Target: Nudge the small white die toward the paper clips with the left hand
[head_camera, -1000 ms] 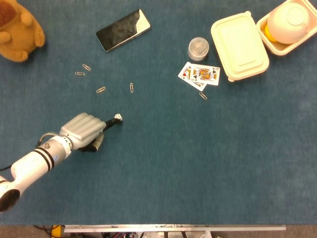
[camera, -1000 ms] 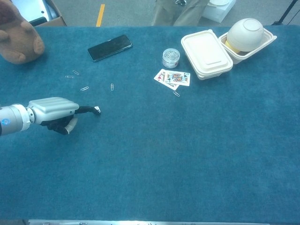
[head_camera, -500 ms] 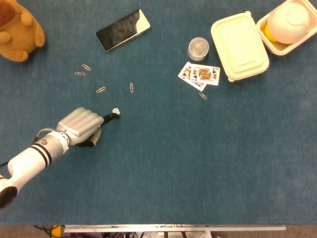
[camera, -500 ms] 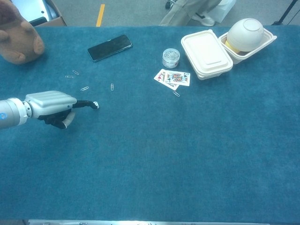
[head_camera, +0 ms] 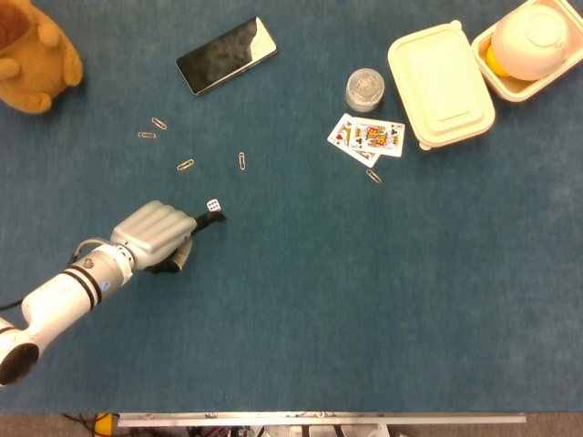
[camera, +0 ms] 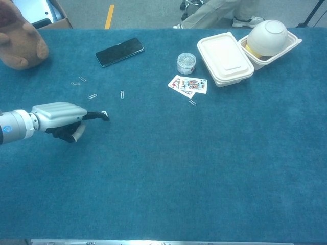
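The small white die (head_camera: 212,206) lies on the blue table cloth, also seen in the chest view (camera: 103,113). My left hand (head_camera: 155,235) lies low on the cloth just left of it, fingers curled in and one dark finger (head_camera: 206,221) stretched out, its tip right beside the die's near side. In the chest view the left hand (camera: 59,115) shows the same pose. It holds nothing. Several paper clips (head_camera: 186,165) lie scattered beyond the die; the closest one (head_camera: 241,160) is a short way past it. They show in the chest view too (camera: 92,96).
Beyond the clips are a black phone (head_camera: 227,55) and a brown plush toy (head_camera: 32,55). To the right lie playing cards (head_camera: 367,137), another clip (head_camera: 373,176), a small round jar (head_camera: 364,89), a cream lidded box (head_camera: 441,84) and a bowl in a tray (head_camera: 533,41).
The die has shifted a little toward the paper clips, pushed by the outstretched finger. The left hand went forward with it, then eased slightly back.
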Available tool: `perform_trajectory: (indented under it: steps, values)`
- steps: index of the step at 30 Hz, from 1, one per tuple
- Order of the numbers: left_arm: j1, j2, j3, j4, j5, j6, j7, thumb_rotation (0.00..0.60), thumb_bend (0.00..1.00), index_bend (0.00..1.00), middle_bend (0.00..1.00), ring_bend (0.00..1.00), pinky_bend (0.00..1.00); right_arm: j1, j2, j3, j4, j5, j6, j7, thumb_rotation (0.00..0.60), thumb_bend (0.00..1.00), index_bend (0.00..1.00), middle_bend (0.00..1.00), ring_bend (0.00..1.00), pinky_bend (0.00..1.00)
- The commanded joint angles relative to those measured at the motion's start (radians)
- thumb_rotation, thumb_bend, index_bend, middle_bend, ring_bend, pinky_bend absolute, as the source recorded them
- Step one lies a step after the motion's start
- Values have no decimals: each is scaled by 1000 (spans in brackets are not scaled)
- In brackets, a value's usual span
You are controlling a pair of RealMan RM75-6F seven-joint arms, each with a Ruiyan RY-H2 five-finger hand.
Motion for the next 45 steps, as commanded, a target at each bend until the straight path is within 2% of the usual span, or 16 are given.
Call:
perform_trajectory:
  steps: [1,33,40,42,45]
  values:
    - [-1,-16,-3,16,-5,-1,-4,599,912,80,1000,1000,967,-2,1,0,0,1,2,1,600,85,296,295,160,249]
    - [-28,14,-17,46,-29,-7,8,599,913,81,1000,1000,966,1,-6,5,-9,1,0,-13,600,85,297,295,160,250]
    - [-10,56,-25,5,-12,50,4,599,912,81,1000,998,954,-2,-2,7,-12,3,5,-12,600,85,296,295,160,250]
    - [2,68,-27,-8,-5,76,0,597,911,81,982,969,932,-3,-1,7,-11,4,7,-9,600,85,296,295,160,250]
    - [45,87,-35,-24,9,164,-22,565,906,80,858,815,853,-8,-1,8,-7,9,11,-4,600,85,296,295,160,250]
